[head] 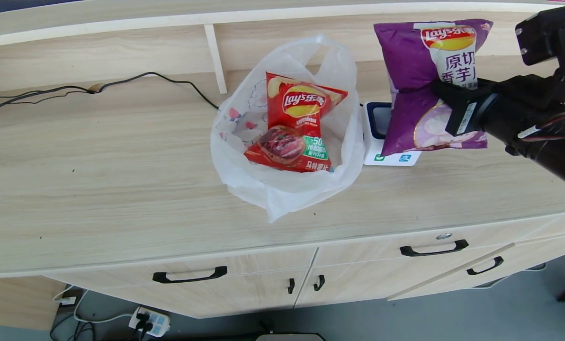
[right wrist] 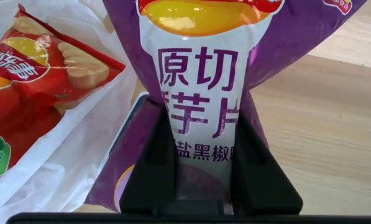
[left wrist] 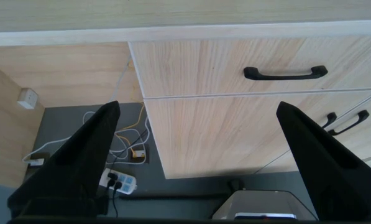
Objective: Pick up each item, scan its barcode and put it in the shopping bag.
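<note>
Clamping one purple chip bag point(head: 412, 61) above one scanner point(head: 376, 118) is the right tool point(right wrist: 204, 155); the left tool point(left wrist: 197, 109) gapes; one shopping bag point(head: 282, 189) holds one red packet point(head: 301, 102).

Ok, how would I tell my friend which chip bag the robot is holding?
On the long wooden counter, find the white shopping bag. Right of it, above the small scanner, the right gripper pinches a chip bag. It is purple, unlike the red bag in the shopping bag.
</note>
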You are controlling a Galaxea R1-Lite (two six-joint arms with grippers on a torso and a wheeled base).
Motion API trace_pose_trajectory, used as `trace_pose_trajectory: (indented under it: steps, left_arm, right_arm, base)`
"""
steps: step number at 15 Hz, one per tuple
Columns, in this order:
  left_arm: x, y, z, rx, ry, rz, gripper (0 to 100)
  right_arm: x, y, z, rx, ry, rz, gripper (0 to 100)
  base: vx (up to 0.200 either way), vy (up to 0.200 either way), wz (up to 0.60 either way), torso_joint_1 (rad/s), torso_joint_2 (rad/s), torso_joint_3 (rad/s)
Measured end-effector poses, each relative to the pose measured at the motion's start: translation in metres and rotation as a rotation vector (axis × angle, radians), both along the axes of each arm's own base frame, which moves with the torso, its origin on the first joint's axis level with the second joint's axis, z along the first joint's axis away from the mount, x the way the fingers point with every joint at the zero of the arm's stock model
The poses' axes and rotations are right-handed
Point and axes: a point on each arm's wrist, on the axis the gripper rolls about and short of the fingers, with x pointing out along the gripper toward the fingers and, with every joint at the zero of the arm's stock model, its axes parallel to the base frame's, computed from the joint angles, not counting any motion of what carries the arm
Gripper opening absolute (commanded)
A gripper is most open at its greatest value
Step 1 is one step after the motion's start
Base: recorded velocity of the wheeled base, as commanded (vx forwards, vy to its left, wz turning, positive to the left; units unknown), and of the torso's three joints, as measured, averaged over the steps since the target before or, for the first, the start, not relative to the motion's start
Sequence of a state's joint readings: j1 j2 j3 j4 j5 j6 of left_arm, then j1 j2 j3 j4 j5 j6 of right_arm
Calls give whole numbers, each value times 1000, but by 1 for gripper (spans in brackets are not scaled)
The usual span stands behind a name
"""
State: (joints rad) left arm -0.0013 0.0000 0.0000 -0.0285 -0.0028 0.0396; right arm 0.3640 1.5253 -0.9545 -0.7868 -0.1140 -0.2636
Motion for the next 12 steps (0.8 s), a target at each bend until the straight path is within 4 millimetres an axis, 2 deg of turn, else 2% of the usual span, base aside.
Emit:
trace_pose_trajectory:
  steps: [6, 12]
  left_arm:
    - [0, 0, 0, -3, 0, -1, 100]
    - [0, 0, 0, -3, 1, 0, 100]
  right_arm:
    - [7, 3, -5, -7, 16, 1, 0]
    - [4, 2, -4, -7, 14, 1, 0]
  base:
    - [0, 0, 0, 0, 0, 0]
    - [0, 0, 0, 0, 0, 0]
